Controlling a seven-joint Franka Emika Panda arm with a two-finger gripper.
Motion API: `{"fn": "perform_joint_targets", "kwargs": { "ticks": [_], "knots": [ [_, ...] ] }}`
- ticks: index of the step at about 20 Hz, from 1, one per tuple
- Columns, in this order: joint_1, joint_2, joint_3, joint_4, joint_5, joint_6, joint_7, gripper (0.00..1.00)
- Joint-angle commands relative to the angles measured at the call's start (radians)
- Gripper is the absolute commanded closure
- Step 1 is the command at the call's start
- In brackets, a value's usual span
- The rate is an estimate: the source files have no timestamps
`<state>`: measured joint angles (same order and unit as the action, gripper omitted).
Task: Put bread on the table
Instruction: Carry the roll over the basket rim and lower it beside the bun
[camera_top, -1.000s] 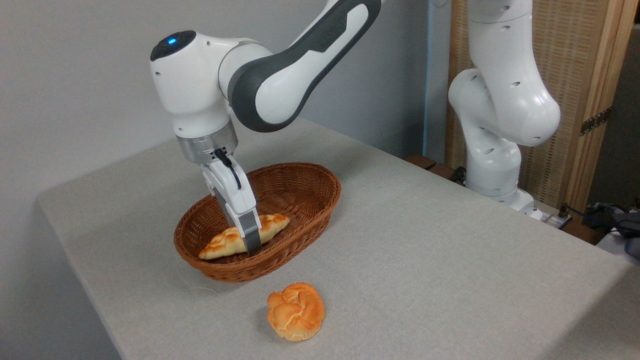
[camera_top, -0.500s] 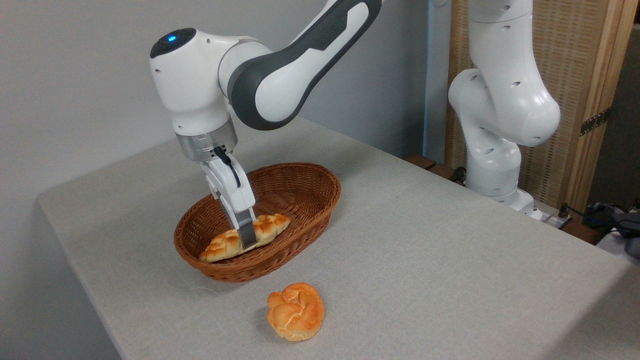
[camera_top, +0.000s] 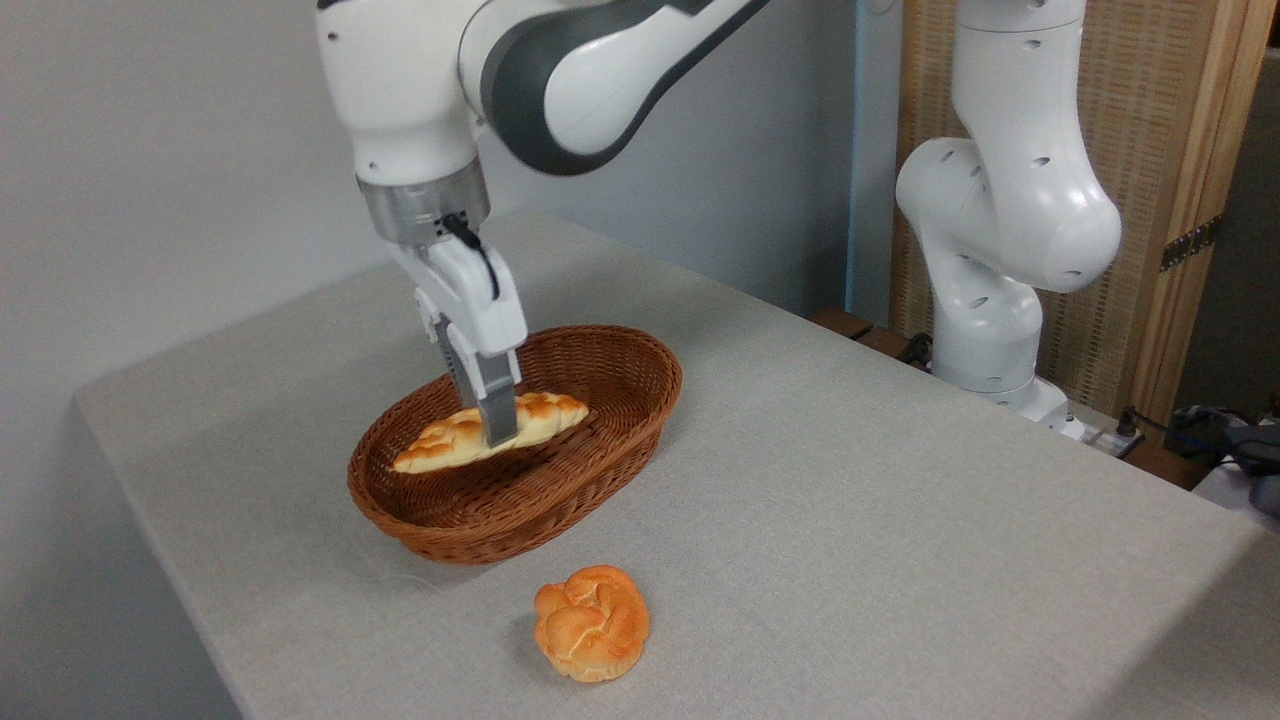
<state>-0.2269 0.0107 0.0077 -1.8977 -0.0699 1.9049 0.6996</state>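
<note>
A white robot arm with dark grey panels reaches down from the top of the view over a tabletop (camera_top: 850, 480) covered in light grey, finely woven cloth. Its tool (camera_top: 498, 432) points straight down, its grey fingers clamped across the middle of the bread (camera_top: 450, 440), a long braided loaf, golden-orange with browned ridges and pale tapered ends. The bread hangs roughly level in that grip, lifted clear of the floor of the basket (camera_top: 600, 450) and sitting about at rim height, directly above the basket's inside. The basket is a brown oval of tightly woven wicker with sloping walls, standing towards the left edge of the tabletop. Near the front edge, just in front of the basket and apart from it, a roll (camera_top: 591, 622) lies on the cloth: round, knotted, glossy orange. At the far right edge stands the arm's thick white jointed base (camera_top: 1000, 220), with a slatted wooden screen (camera_top: 1150, 150) behind it.
</note>
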Motion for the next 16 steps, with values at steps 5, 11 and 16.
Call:
{"fn": "perform_joint_targets", "kwargs": {
  "ticks": [5,11,16],
  "knots": [
    [0.009,-0.103,0.169,-0.003,-0.004,-0.115,0.020,0.52],
    [0.012,-0.101,0.262,-0.007,0.016,-0.181,0.187,0.52],
    [0.014,-0.097,0.288,-0.046,0.056,-0.181,0.316,0.51]
  ]
}}
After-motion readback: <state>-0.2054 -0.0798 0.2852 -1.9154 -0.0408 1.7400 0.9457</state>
